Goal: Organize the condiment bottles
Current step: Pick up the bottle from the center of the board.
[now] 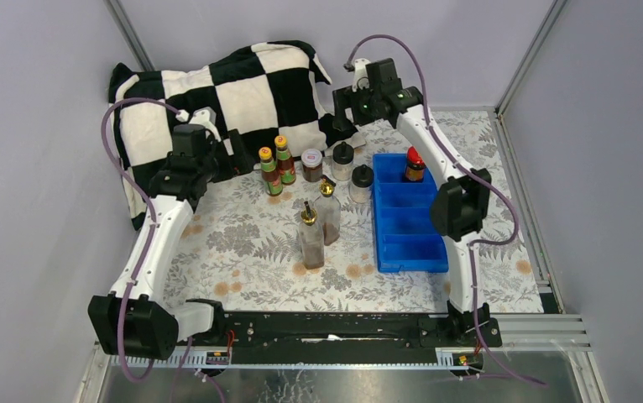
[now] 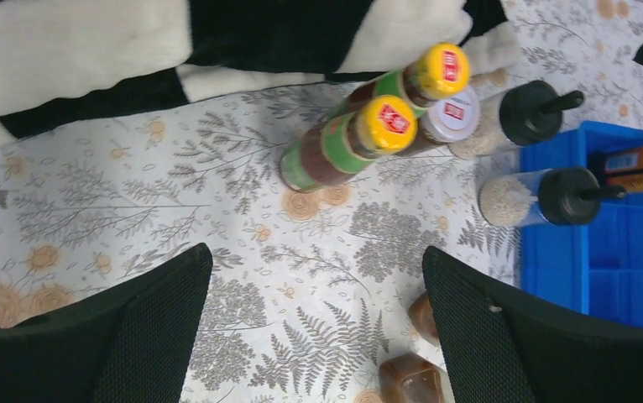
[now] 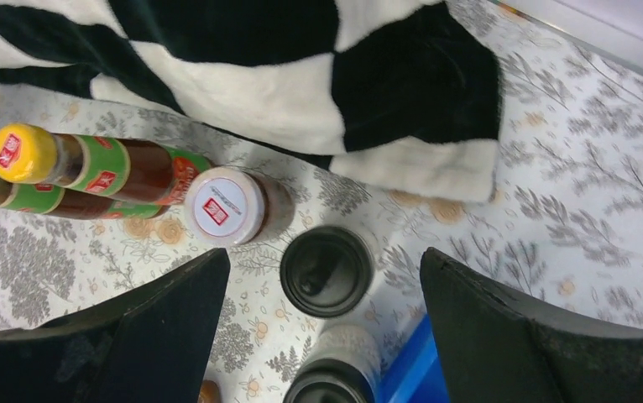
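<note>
Left of centre, left tool [image 2: 316, 256] spread wide, empty, over bare counter [image 1: 243, 243] just short of two yellow-capped bottles [image 1: 269, 175]. Shown whole only from above: gold-spouted bottles [image 1: 311, 239] upright mid-frame, red-lidded jar [image 1: 415, 164] in top compartment of the blue tray [image 1: 410, 248]. Upper right, right tool [image 3: 322, 260] gaping, gripping nothing, above a black-capped shaker [image 3: 326, 273] beside the white-lidded jar [image 3: 224, 206].
</note>
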You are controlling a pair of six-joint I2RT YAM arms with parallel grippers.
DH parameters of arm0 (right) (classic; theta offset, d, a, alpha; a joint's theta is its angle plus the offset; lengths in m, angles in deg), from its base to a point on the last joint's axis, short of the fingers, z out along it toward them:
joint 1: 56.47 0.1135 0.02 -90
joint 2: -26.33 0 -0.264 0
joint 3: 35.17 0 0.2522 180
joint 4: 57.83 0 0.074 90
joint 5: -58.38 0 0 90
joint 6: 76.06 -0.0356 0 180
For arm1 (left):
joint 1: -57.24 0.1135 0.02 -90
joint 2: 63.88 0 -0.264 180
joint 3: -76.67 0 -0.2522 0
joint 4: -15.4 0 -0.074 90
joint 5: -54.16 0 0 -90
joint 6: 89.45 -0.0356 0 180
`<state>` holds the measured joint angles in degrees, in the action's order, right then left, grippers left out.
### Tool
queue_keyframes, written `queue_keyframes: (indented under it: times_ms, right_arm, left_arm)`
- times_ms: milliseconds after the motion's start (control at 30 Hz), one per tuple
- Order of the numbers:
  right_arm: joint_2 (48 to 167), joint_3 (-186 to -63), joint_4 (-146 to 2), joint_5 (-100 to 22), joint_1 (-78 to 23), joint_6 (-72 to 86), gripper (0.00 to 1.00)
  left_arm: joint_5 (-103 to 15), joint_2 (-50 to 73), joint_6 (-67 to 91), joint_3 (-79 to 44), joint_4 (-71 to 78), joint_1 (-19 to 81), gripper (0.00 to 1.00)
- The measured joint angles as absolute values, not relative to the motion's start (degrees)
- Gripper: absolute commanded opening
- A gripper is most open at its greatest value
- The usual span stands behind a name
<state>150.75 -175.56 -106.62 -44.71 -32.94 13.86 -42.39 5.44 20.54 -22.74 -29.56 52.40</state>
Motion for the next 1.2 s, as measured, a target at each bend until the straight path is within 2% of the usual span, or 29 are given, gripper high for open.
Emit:
queue_keyframes:
  times_ms: [167,700,1200]
  right_arm:
    - [156.9,-185.2,-110.2,-48.6,-31.6,18.3,0.92]
    - [162.2,-186.1,-116.5,-53.8,-24.6,31.1,0.93]
    - [166.3,-186.9,-116.0,-54.7,-24.2,34.5,0.94]
  left_arm:
    - [-42.7,5.2,21.2,-25.3,-28.8,55.4,0.99]
    - [-46.0,6.6,22.0,-26.5,-27.4,56.7,0.99]
    - [-48.1,6.6,22.0,-27.5,-26.3,56.7,0.99]
